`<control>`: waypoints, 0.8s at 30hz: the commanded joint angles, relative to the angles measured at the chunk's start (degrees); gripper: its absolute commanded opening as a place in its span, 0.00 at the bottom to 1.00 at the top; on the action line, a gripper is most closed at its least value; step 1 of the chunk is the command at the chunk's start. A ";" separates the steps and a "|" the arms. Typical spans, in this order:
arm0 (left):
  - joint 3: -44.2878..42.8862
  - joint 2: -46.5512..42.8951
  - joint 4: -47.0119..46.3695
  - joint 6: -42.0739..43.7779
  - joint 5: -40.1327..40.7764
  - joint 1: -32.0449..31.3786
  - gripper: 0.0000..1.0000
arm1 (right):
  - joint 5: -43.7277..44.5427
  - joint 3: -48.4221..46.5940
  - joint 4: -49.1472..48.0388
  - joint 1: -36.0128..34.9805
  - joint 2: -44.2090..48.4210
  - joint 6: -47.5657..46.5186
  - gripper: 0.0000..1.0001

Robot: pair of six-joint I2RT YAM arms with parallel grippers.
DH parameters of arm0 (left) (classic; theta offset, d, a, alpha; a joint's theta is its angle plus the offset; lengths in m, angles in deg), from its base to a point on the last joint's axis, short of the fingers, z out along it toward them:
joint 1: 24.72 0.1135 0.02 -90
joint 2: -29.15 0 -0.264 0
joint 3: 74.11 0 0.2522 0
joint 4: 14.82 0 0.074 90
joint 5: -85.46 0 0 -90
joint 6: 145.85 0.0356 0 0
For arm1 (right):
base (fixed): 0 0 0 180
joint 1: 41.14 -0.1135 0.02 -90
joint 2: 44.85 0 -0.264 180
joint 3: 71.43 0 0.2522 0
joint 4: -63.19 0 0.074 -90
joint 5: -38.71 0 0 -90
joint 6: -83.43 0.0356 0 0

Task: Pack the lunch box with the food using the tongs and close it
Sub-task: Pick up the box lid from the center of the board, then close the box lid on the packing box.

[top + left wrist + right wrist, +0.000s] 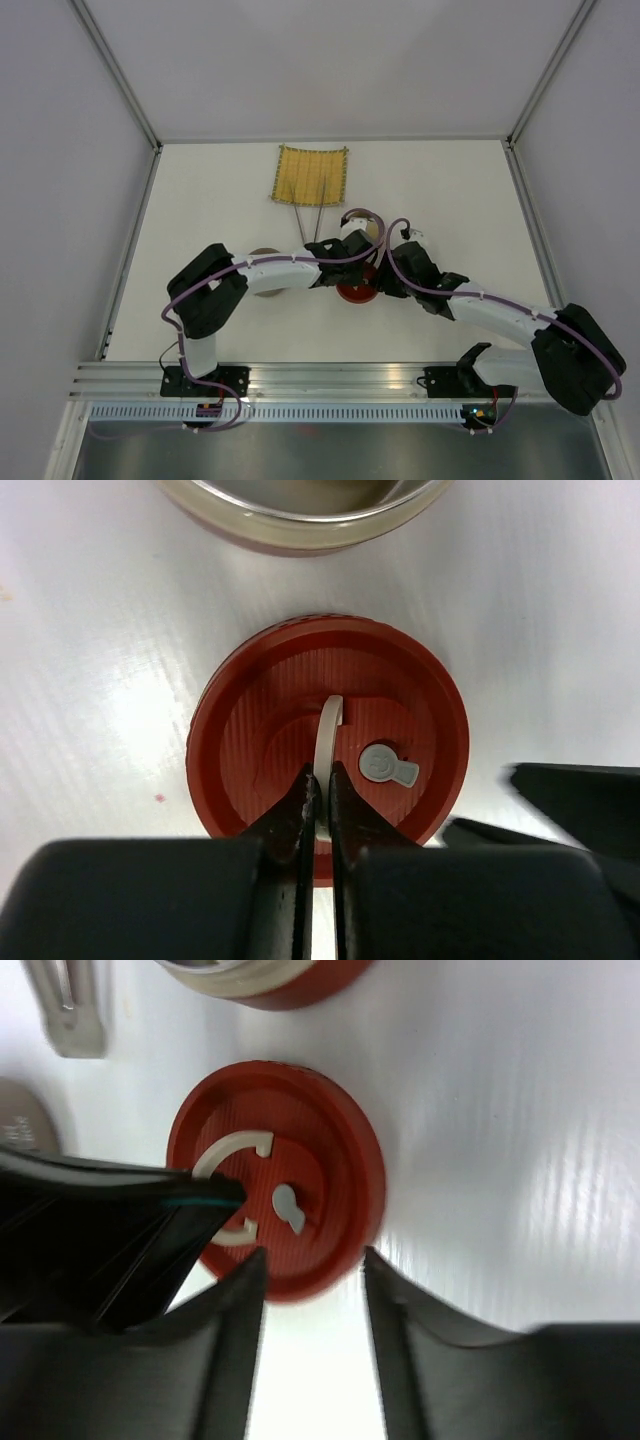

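Note:
The lunch box's red ribbed lid point(400, 695) lies flat on the white table, its white ring handle point(329, 725) standing up. My left gripper point(322, 785) is shut on that handle. My right gripper point(313, 1257) is open, its fingertips at the lid's point(330, 1160) near edge without touching it. The open lunch box point(300, 525) stands just beyond the lid; only its rim shows. The silver tongs point(312, 213) lie on the table, their tips on the mat. The food is out of view.
A yellow woven mat point(313, 175) lies at the back of the table. A round tan disc point(263, 255) rests beside my left forearm. Both arms crowd the table's middle around the lid point(357, 292). White walls enclose the sides.

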 commanded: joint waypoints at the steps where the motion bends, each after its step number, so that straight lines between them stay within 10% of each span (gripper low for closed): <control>1: -1.01 -4.51 3.26 5.70 5.60 0.19 0.02 | 4.78 -5.05 13.25 -0.21 9.27 -1.71 0.54; 8: -2.85 -12.51 8.26 11.58 7.63 0.98 0.02 | 13.94 -13.40 28.20 3.38 19.67 -4.52 0.79; 24: -24.38 -1.72 9.24 21.09 -1.32 7.92 0.02 | 10.08 -8.14 29.00 12.36 22.92 -6.99 0.89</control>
